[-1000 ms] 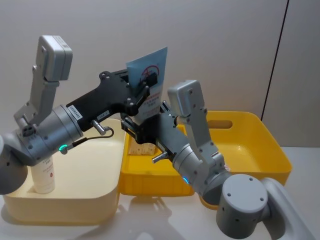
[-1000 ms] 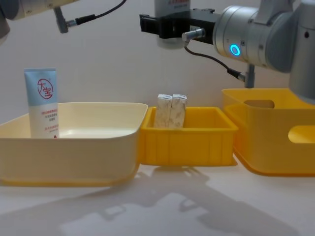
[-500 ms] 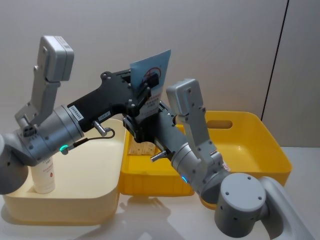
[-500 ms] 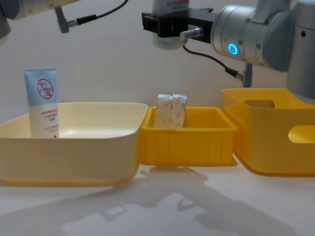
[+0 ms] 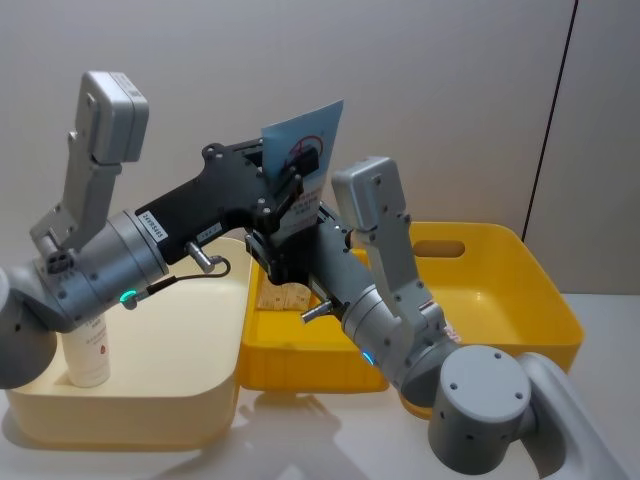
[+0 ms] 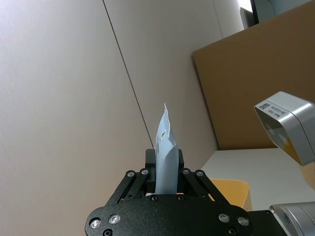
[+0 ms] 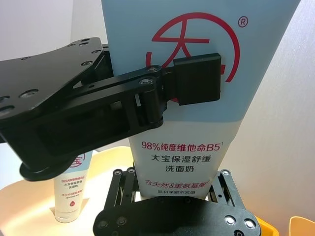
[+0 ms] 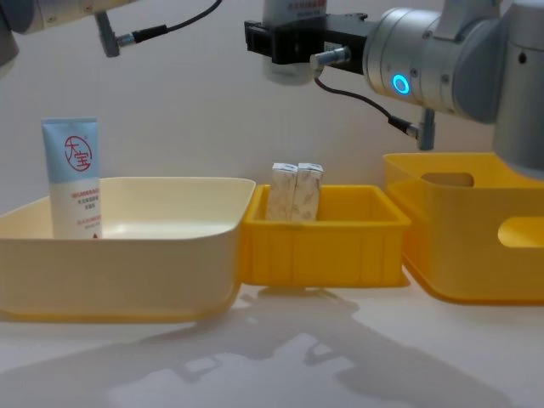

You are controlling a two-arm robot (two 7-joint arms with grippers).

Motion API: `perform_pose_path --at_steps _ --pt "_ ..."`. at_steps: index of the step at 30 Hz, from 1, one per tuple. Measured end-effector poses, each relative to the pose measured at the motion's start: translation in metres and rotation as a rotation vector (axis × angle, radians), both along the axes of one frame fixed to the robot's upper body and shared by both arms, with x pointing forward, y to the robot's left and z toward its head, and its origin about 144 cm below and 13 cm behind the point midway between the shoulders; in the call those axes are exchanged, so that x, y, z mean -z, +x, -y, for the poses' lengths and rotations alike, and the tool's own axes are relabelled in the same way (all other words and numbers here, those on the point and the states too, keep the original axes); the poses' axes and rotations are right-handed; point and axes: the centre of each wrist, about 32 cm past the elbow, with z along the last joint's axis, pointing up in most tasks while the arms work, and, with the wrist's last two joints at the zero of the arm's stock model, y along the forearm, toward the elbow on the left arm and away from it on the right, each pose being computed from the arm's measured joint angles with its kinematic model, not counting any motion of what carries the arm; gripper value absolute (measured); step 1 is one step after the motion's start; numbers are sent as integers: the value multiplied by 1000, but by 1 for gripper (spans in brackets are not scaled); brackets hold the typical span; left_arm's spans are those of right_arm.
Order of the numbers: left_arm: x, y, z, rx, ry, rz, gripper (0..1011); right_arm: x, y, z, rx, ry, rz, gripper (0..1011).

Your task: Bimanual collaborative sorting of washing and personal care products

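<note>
Head view showed both the left gripper and right gripper clamped on one squeeze tube, raised above the small yellow bin. Since a second earlier, the tube had shifted slightly rightward.

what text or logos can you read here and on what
"98%纯度维他命B5": pale-blue-and-white squeeze tube held between the left gripper and right gripper.
"大宝保湿舒缓 洗面奶": same tube, below.
"®" beside a red round logo: same tube, top.
Red line beneath: "含天然8重氨基酸".
Second pale-blue-and-white tube standing in the cream plastic bin: red round logo; small print unreadable.
Black-on-white sticker on the left arm: too small.
</note>
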Motion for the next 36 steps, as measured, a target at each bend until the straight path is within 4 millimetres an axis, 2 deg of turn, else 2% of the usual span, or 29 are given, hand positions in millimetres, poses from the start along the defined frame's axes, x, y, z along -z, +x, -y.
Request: perform_pose_path --at_steps 3,6,7,12,23,28,30,36 --pt "0 0 0 1 0 0 204 0 0 0 0 0 0 605" --pt "0 0 0 2 0 0 268 0 0 0 0 0 -1 605" --pt "0 0 0 2 0 0 328 0 0 0 0 0 -1 605" --pt "0 0 0 2 0 0 458 0 0 0 0 0 -1 604" --pt "0 0 0 2 0 0 824 0 0 0 1 2 2 604" --pt "0 0 0 2 0 0 959 -4 1 7 22 7 21 604" --pt "0 0 0 1 0 0 1000 -5 2 10 32 8 26 604" --pt "0 0 0 1 0 0 1003 -7 2 26 88 6 39 604"
